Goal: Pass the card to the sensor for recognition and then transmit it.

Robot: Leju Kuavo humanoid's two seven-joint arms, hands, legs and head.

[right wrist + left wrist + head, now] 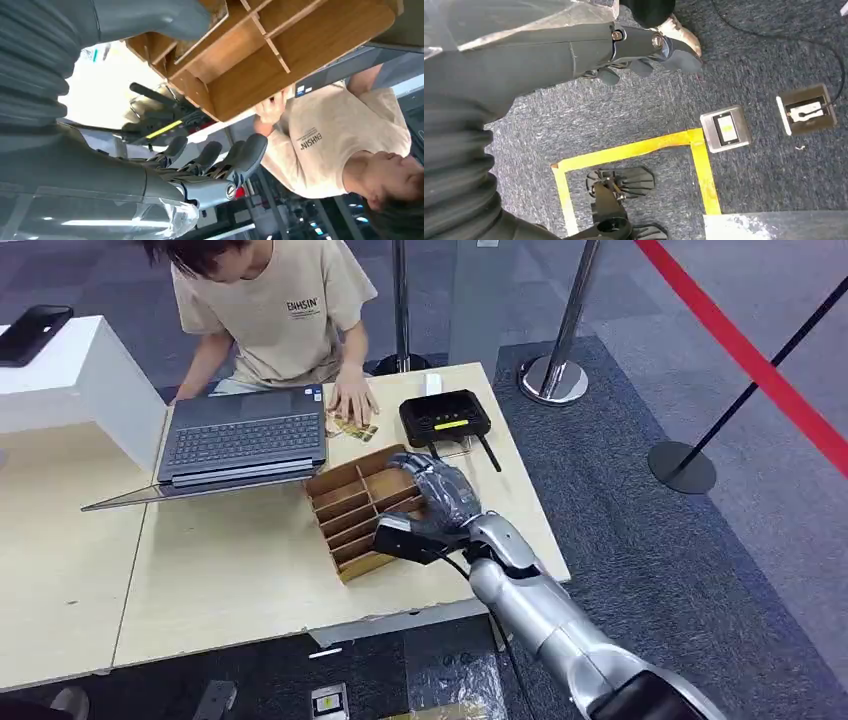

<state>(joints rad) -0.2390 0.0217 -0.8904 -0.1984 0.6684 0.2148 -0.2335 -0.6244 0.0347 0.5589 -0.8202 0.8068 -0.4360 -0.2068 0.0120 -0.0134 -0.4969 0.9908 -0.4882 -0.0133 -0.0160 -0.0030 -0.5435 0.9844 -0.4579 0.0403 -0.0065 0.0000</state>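
A wooden slotted card rack (352, 512) lies on the table between the laptop and the table's right edge. My right hand (440, 502) hovers over the rack's right end, fingers (212, 159) spread and thumb (150, 17) apart, holding nothing. The rack (280, 55) appears close beyond the thumb. The black sensor box (445, 418) with a yellow strip sits just behind the rack. A few cards (354, 428) lie left of the sensor under a person's hand (352, 398). My left hand (644, 52) hangs over the floor, holding nothing.
An open laptop (245, 440) stands left of the rack, with a person in a beige shirt (285, 310) seated behind it. A white block (70, 375) with a phone is at far left. Stanchions and red tape (740, 350) stand to the right.
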